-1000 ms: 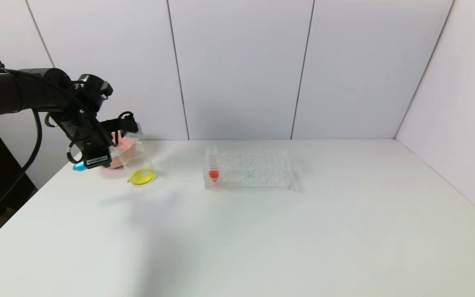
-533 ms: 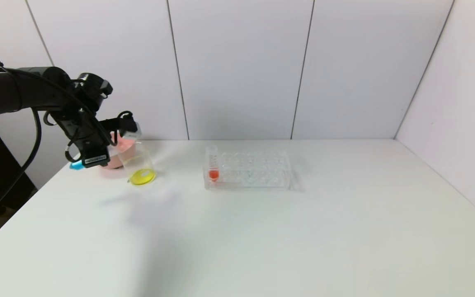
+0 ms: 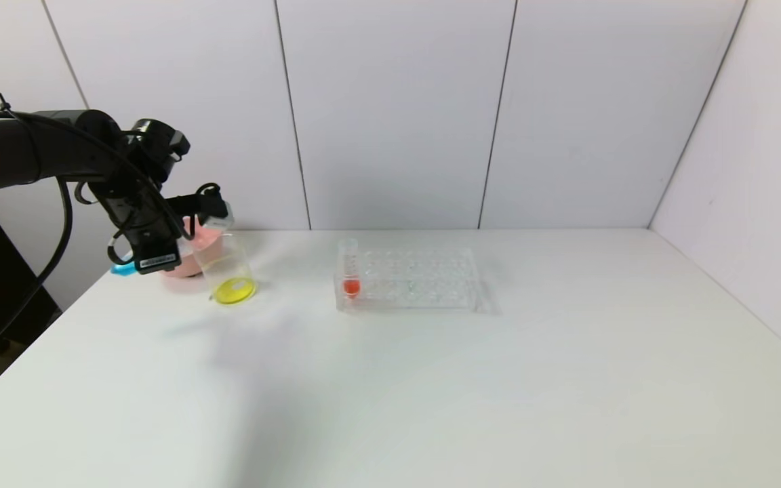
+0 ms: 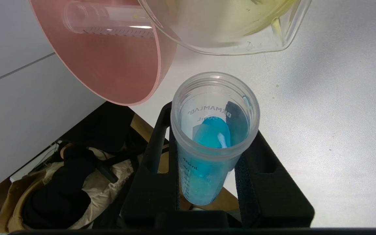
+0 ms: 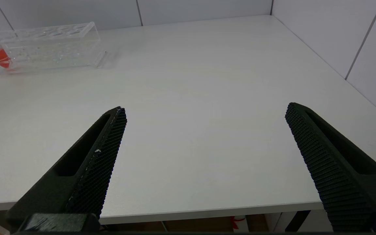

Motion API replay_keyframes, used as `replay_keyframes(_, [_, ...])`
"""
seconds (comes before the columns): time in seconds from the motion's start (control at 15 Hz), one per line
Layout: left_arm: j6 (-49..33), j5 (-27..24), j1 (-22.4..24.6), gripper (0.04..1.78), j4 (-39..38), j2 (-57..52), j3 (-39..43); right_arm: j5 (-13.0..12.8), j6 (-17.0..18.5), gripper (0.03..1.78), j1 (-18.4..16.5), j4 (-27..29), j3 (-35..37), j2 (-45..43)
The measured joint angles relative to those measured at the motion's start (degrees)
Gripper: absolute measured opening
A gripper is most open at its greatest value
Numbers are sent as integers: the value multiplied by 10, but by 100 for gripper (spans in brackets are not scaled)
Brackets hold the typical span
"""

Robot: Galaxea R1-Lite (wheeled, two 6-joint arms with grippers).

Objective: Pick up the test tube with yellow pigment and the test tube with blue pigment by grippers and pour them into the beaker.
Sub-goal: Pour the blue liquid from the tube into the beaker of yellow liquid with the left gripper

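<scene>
Holding item one: test tube with blue pigment (image 4: 212, 143), clamped mid-barrel in my left jaws (image 4: 207, 169), far left above the desk (image 3: 431, 379), mouth aimed at the beaker (image 3: 226, 268). Light, stiff, slick plastic, I judge; liquid shifts as it tips. Beaker: yellow inside, glass, likely fragile, beside the pink bowl (image 4: 109, 68). Right jaws (image 5: 204, 156): wide, empty.
</scene>
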Motion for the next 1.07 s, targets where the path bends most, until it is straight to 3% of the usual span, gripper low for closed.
replay_keyframes(1.07, [-42,34,-12,49,-8,15,-2,0,0,177,0,0,0,0])
